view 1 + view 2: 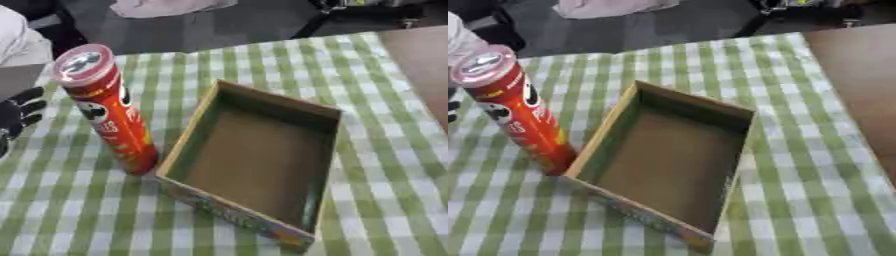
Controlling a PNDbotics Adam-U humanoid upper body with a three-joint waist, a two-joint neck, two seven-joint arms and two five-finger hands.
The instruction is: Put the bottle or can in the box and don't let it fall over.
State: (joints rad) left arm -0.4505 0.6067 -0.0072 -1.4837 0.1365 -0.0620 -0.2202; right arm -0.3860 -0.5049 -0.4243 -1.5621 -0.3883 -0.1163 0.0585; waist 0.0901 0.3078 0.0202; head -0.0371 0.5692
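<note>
Your red crisp can stands upright on the green checked tablecloth, just beside the left wall of the open cardboard box, which holds nothing. Your left hand shows at the left edge, near the can but apart from it, fingers spread and holding nothing; your right hand is out of view

red can w/ silver-white lid, brown cardboard box, green-white check cloth, black robot hand

Soft, even indoor light, faint shadow inside the box, overall blur, no glare.
</note>
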